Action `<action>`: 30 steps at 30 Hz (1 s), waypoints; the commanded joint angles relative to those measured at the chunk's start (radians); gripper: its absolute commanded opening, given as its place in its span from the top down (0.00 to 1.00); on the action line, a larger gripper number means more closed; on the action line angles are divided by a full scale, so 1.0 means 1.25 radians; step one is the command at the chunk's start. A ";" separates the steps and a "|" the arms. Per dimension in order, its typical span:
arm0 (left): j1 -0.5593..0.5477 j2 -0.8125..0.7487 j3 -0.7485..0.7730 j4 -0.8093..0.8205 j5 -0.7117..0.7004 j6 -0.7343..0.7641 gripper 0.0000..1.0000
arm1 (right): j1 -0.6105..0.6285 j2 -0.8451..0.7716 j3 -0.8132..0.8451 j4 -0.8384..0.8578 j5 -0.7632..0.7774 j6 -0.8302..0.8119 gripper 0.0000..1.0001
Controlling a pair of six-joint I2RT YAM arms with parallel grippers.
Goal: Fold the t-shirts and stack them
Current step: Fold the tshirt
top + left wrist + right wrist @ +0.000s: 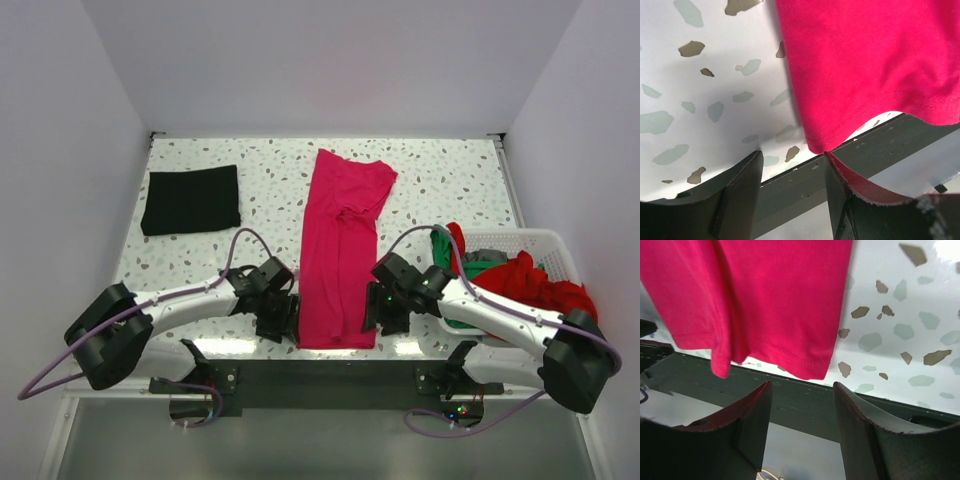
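A magenta-pink t-shirt lies folded into a long strip down the middle of the table, its hem at the near edge. A black t-shirt lies folded at the back left. My left gripper is open at the hem's near left corner. In the left wrist view the hem corner sits just above my gripper, near its right finger. My right gripper is open at the near right corner. In the right wrist view the hem hangs just beyond my gripper.
A white lattice basket stands at the right and holds red and green t-shirts. The table's dark front rail runs right under both grippers. White walls close in the back and sides.
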State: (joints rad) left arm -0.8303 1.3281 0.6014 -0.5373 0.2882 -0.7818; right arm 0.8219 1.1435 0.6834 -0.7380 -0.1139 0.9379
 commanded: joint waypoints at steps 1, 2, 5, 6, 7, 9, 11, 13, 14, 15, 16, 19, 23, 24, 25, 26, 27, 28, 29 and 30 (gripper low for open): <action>0.006 -0.019 -0.015 0.052 0.022 0.002 0.44 | 0.039 0.018 -0.026 0.037 0.033 0.073 0.45; 0.005 -0.021 -0.020 0.059 0.027 0.000 0.44 | 0.046 0.023 -0.032 0.054 0.030 0.078 0.46; 0.006 -0.018 -0.036 0.086 0.042 -0.011 0.44 | 0.065 0.045 -0.046 0.077 0.031 0.096 0.48; 0.005 -0.021 -0.042 0.102 0.044 -0.016 0.45 | 0.070 0.056 -0.050 0.081 0.030 0.098 0.48; 0.005 -0.022 -0.045 0.111 0.049 -0.019 0.45 | 0.071 0.060 -0.051 0.092 0.030 0.098 0.48; 0.006 -0.022 -0.059 0.135 0.054 -0.029 0.45 | 0.073 0.072 -0.053 0.101 0.030 0.099 0.50; 0.005 -0.016 -0.066 0.160 0.066 -0.032 0.45 | 0.073 0.077 -0.056 0.113 0.031 0.099 0.51; 0.006 -0.003 -0.071 0.167 0.069 -0.035 0.46 | 0.074 0.082 -0.061 0.119 0.032 0.101 0.52; 0.006 -0.001 -0.071 0.170 0.068 -0.035 0.47 | 0.073 0.084 -0.061 0.119 0.035 0.100 0.53; 0.006 0.006 -0.072 0.172 0.065 -0.035 0.47 | 0.073 0.084 -0.066 0.120 0.037 0.099 0.53; 0.006 0.008 -0.072 0.170 0.060 -0.034 0.48 | 0.073 0.085 -0.069 0.122 0.038 0.099 0.54; 0.005 0.021 -0.070 0.159 0.039 -0.029 0.51 | 0.073 0.088 -0.088 0.151 0.024 0.104 0.57; 0.006 0.026 -0.070 0.160 0.025 -0.025 0.58 | 0.073 0.099 -0.100 0.163 0.009 0.110 0.63; 0.006 0.035 -0.070 0.162 0.021 -0.021 0.61 | 0.073 0.100 -0.104 0.163 0.008 0.111 0.64; 0.005 0.041 -0.069 0.164 0.016 -0.019 0.62 | 0.073 0.100 -0.109 0.168 0.006 0.110 0.66; 0.005 0.047 -0.068 0.168 0.016 -0.014 0.65 | 0.073 0.100 -0.111 0.172 0.003 0.115 0.70; 0.006 0.061 -0.066 0.172 0.016 -0.013 0.68 | 0.073 0.099 -0.117 0.173 0.000 0.117 0.72; 0.005 0.066 -0.066 0.176 0.016 -0.011 0.70 | 0.073 0.099 -0.120 0.180 -0.002 0.119 0.74; 0.005 0.073 -0.066 0.179 0.015 -0.010 0.73 | 0.073 0.098 -0.122 0.182 -0.005 0.122 0.77; 0.006 0.078 -0.066 0.180 0.014 -0.007 0.78 | 0.073 0.093 -0.127 0.181 -0.007 0.123 0.81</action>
State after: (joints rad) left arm -0.8249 1.3773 0.5331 -0.3275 0.3950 -0.8265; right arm 0.9089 1.2587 0.5526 -0.5400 -0.1230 1.0668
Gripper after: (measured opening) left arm 0.257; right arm 0.221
